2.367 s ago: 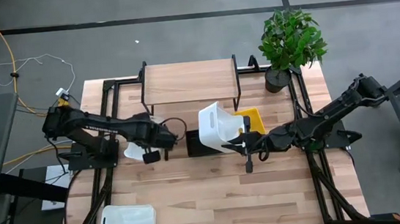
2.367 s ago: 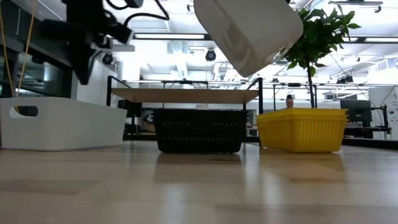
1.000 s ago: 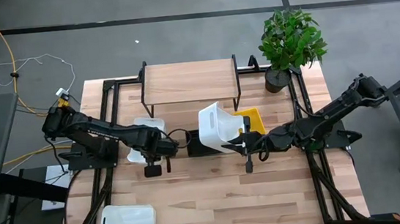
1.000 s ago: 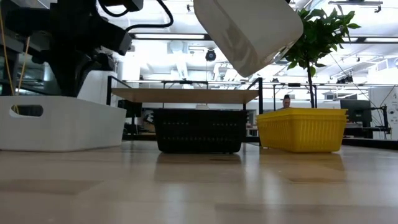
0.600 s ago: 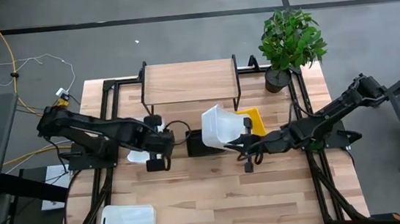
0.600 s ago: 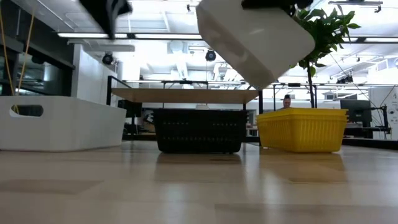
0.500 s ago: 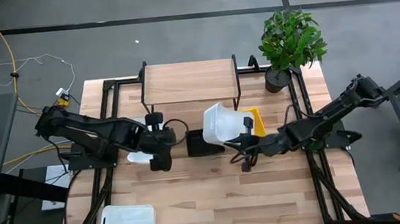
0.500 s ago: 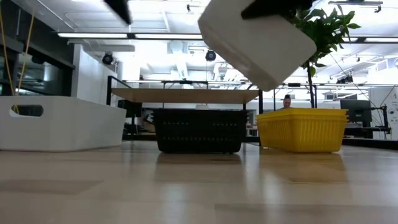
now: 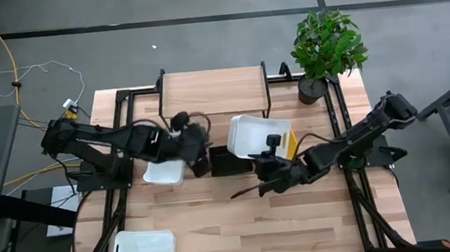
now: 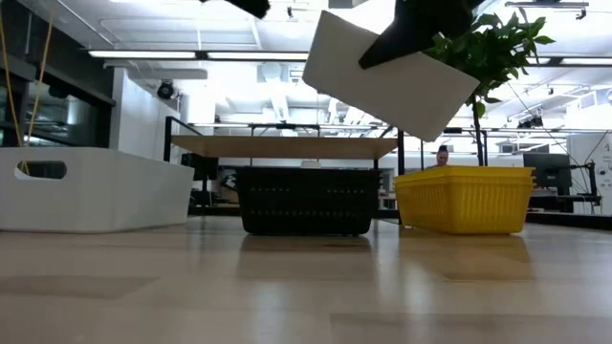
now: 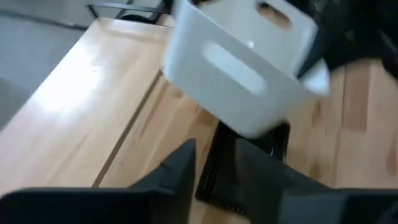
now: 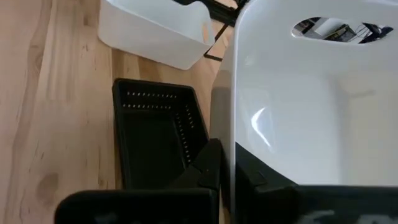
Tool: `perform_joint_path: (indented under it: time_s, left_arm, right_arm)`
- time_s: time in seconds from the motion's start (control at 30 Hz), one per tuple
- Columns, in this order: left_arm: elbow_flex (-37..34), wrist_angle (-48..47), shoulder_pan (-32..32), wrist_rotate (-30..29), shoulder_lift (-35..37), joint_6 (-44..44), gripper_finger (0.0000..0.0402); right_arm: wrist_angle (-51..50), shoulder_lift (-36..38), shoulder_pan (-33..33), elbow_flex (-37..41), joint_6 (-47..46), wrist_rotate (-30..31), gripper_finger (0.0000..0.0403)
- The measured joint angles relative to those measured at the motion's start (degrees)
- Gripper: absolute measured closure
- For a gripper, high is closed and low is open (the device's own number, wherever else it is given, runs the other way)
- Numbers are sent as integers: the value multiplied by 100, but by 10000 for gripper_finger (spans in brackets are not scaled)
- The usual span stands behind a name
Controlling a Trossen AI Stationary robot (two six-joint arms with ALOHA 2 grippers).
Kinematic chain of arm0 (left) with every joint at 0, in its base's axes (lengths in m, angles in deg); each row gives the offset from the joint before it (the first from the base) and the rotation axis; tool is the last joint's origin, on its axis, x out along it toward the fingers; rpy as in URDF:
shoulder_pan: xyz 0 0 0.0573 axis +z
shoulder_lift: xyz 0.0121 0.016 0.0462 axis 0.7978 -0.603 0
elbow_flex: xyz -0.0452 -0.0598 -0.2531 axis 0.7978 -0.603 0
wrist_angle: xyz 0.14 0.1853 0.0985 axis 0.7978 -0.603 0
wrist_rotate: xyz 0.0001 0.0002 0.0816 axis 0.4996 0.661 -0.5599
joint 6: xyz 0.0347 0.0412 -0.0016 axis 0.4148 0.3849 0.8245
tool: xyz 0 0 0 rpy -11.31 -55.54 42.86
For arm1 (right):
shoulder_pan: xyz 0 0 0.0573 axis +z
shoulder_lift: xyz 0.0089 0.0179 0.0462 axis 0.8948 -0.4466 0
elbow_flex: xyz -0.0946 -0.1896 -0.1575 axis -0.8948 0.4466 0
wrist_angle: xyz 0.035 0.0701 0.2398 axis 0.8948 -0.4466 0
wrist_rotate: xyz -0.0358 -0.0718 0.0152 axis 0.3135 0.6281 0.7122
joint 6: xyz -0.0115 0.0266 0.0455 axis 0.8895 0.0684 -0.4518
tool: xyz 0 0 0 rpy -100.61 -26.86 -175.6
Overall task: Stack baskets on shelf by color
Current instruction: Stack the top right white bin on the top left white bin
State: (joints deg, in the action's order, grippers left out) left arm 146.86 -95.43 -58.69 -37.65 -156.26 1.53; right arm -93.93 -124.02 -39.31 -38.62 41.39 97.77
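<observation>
While tilted in the right gripper (image 12: 227, 171), the white basket (image 9: 259, 137) hangs airborne.

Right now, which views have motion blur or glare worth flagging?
Left wrist view: soft throughout, the held white basket smeared. High view: the left gripper is blurred, everything else crisp. Low view: bright ceiling lights behind, so the arms read as dark silhouettes; the black basket and yellow basket stay sharp. Right wrist view: sharp, with a small glare spot inside the white basket.
</observation>
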Motion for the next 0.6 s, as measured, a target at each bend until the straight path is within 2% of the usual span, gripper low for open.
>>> perform_joint_path:
  time_s: [0.17,0.3,0.4,0.6]
  left_arm:
    - [0,386,411,297,-46,-756,216]
    - [-2,703,638,796,-85,-1280,171]
    - [-1,988,696,1232,-210,-1344,161]
    - [-2,1543,639,1573,-588,-1432,164]
  right_arm:
    - [-1,-45,12,-24,126,-52,403]
    - [-25,-45,39,-21,121,-50,403]
    - [-28,-45,37,-19,129,-91,403]
    - [-28,-45,24,-17,234,-45,403]
